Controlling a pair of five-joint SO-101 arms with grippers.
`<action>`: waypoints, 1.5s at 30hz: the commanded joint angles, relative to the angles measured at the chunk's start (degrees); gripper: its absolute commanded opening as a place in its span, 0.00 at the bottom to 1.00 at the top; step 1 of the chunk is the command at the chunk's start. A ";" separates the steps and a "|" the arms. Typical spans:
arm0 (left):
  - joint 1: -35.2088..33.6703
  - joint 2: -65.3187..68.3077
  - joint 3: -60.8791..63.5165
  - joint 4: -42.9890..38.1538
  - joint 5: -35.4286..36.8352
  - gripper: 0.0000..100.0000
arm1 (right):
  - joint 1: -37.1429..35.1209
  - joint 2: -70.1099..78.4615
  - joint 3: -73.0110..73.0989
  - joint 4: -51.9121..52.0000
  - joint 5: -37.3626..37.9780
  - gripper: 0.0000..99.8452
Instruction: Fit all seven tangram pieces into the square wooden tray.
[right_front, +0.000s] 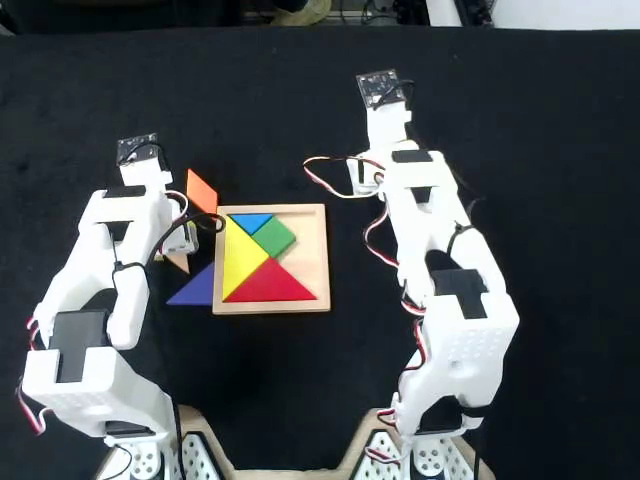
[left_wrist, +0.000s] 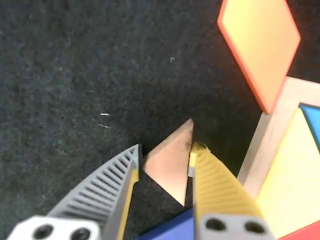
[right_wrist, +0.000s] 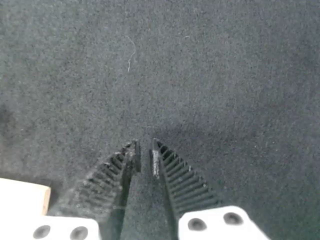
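Note:
The square wooden tray (right_front: 310, 225) holds a blue triangle (right_front: 250, 222), a green square (right_front: 275, 238), a yellow triangle (right_front: 240, 262) and a red triangle (right_front: 272, 283). On the cloth left of it lie an orange parallelogram (right_front: 202, 192), a dark blue triangle (right_front: 195, 287) and a small brown triangle (left_wrist: 172, 165). My left gripper (left_wrist: 166, 152) is down on the brown triangle, with one finger against each side. The tray's rim (left_wrist: 265, 145) is just beside it. My right gripper (right_wrist: 144, 152) hangs over bare cloth right of the tray, fingers nearly together with nothing between them.
A corner of the tray (right_wrist: 22, 197) lies close to the right gripper. The right arm (right_front: 410, 190) stands beside the tray's right edge. Black cloth covers the table, with free room behind and in front of the tray.

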 joint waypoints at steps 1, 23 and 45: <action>0.84 -0.79 -1.80 0.44 -0.09 0.14 | -0.53 -0.66 -1.63 -0.79 0.44 0.05; 8.48 -23.21 2.33 6.68 0.44 0.14 | 2.55 -1.27 -2.77 -0.97 0.00 0.05; 32.92 -8.44 -0.75 -6.07 20.48 0.14 | 10.81 -1.63 -4.35 -2.81 -9.67 0.05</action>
